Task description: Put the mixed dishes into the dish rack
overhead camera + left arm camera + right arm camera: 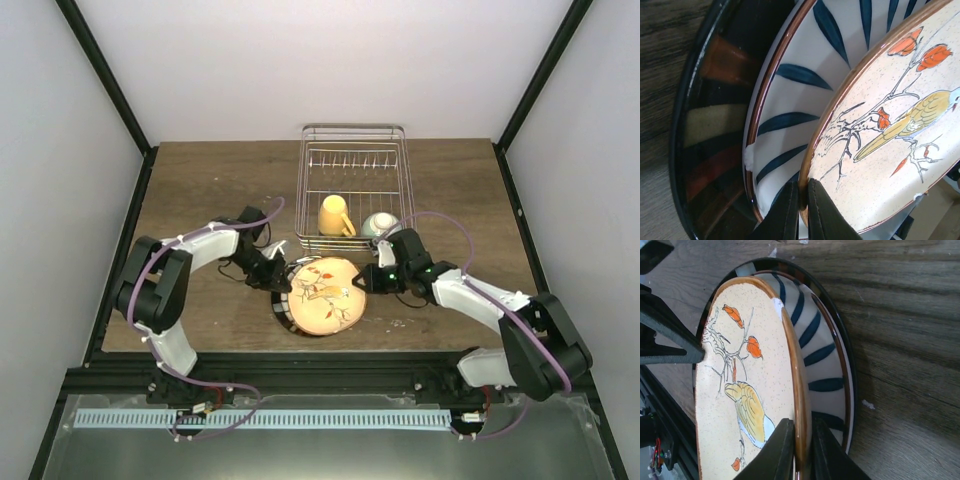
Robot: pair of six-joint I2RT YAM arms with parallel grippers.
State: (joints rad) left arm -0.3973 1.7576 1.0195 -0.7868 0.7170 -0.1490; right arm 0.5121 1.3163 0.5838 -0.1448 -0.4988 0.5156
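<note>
Orange-cream floral ceramic plate (322, 293), stiff, slick and probably chippable, sits clamped at opposite rim edges by the left gripper (801, 197) and right gripper (801, 440).

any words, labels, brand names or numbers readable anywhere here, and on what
None: no text can be read in any view.
The floral plate bears only a painted bird, branches and orange flowers.
The striped plate under it shows only blue strokes.
The yellow mug and the dish rack show no print or label.
</note>
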